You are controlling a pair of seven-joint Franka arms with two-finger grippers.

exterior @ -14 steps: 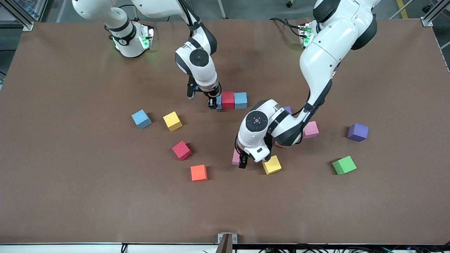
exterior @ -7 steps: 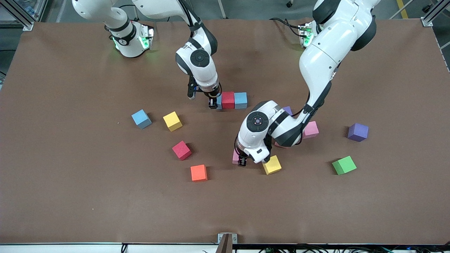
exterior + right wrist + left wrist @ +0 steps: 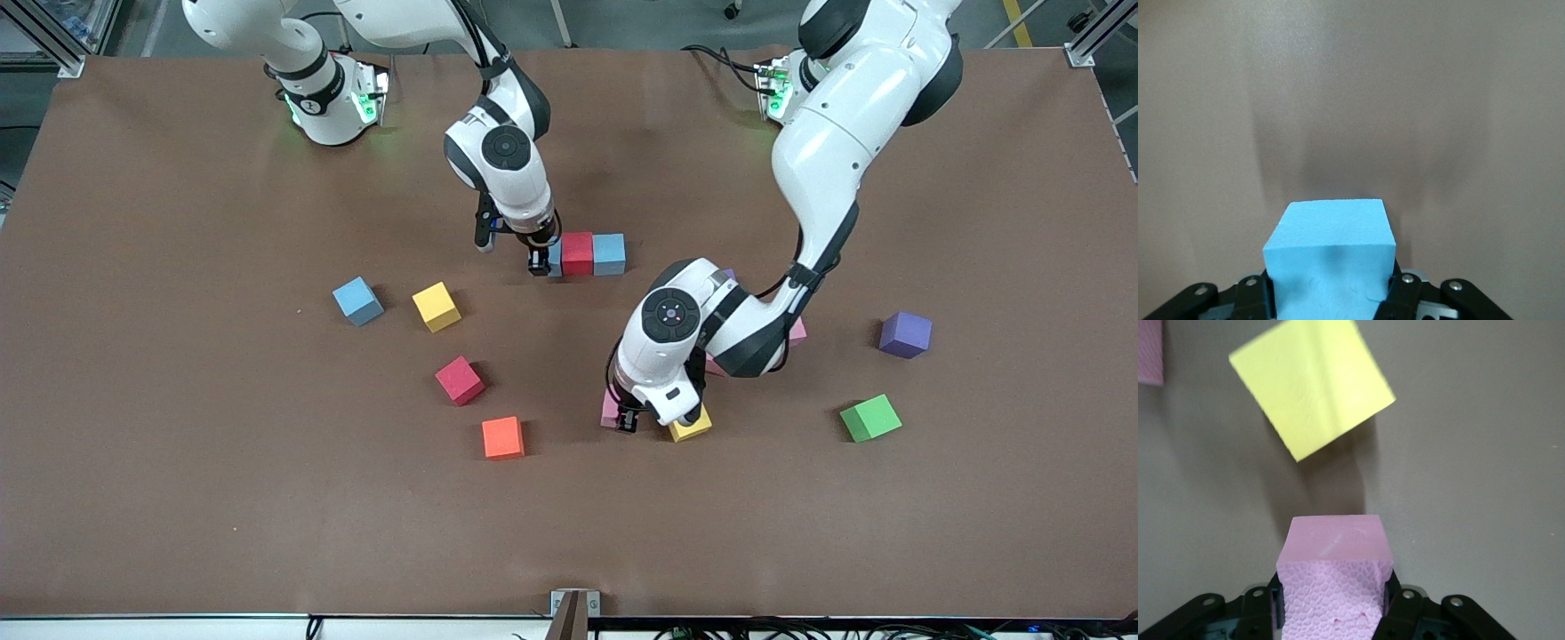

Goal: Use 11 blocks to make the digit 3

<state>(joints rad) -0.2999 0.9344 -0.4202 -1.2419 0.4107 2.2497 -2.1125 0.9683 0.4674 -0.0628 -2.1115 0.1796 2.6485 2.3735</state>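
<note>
My left gripper [image 3: 627, 418] is shut on a pink block [image 3: 610, 409], low over the table beside a yellow block [image 3: 693, 427]. In the left wrist view the pink block [image 3: 1335, 543] sits between the jaws, with the yellow block [image 3: 1311, 383] just ahead. My right gripper [image 3: 540, 258] is shut on a light blue block [image 3: 553, 258] that lies against a red block [image 3: 576, 253] and another light blue block [image 3: 609, 254], in one row. The right wrist view shows that block [image 3: 1330, 233] between the fingers. Loose blocks: light blue [image 3: 357, 300], yellow [image 3: 436, 307], red [image 3: 460, 380], orange [image 3: 503, 437], purple [image 3: 905, 334].
A green cube [image 3: 870, 418] lies toward the left arm's end. A second pink block [image 3: 797, 332] and a bit of a purple one [image 3: 730, 275] peek out from under the left arm. The table edge nearest the front camera holds a metal bracket [image 3: 574, 604].
My left gripper has moved with the pink block toward the yellow block, nearer to the front camera. The left forearm now hides more of the second pink block. The right arm has not moved.
</note>
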